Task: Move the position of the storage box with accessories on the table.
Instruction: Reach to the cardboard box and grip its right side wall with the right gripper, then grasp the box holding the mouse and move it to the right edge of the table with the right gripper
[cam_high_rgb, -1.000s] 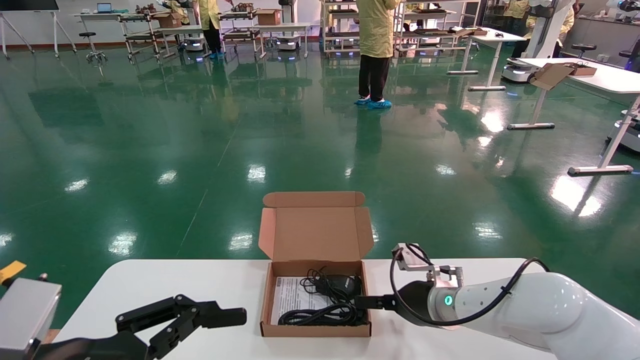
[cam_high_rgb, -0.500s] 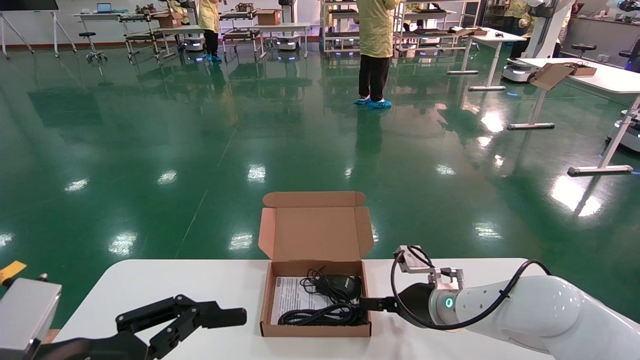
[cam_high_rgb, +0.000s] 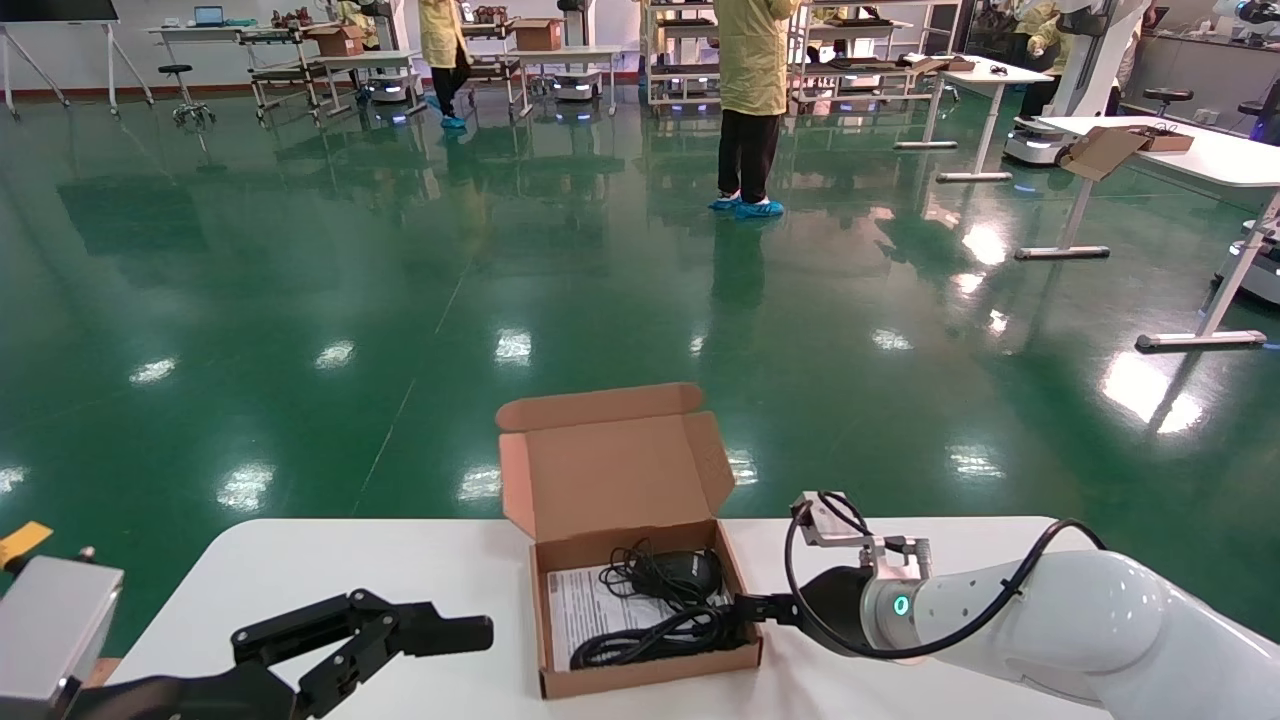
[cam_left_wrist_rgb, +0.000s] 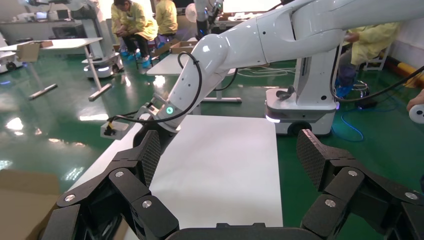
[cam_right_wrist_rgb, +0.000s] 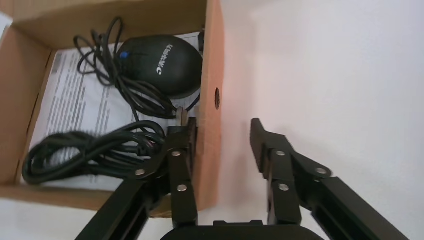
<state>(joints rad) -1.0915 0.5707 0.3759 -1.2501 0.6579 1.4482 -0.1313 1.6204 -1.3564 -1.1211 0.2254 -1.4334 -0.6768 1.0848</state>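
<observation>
The brown cardboard storage box (cam_high_rgb: 650, 676) lies open mid-table, lid (cam_high_rgb: 610, 470) raised at the far side, skewed to the table edge. Inside are a black mouse (cam_high_rgb: 685, 570), coiled black cables (cam_high_rgb: 650, 625) and a printed white sheet (cam_high_rgb: 580, 610). My right gripper (cam_high_rgb: 745, 607) is closing and straddles the box's right wall (cam_right_wrist_rgb: 212, 65). One finger (cam_right_wrist_rgb: 182, 150) is inside against the cables (cam_right_wrist_rgb: 85, 152); the other (cam_right_wrist_rgb: 267, 150) stands outside over the table (cam_right_wrist_rgb: 325, 75). The mouse (cam_right_wrist_rgb: 162, 62) lies just ahead. My left gripper (cam_high_rgb: 440, 650) hovers open left of the box, holding nothing.
The white table (cam_high_rgb: 300, 570) ends just behind the box, with green floor beyond it. People in yellow coats and other tables stand far off. In the left wrist view my left gripper (cam_left_wrist_rgb: 227, 150) faces bare tabletop (cam_left_wrist_rgb: 220, 165) and the right arm (cam_left_wrist_rgb: 200, 75).
The box has turned: its lid swung left while its near end slid right and closer, right gripper still astride the right wall. The left arm has not moved.
</observation>
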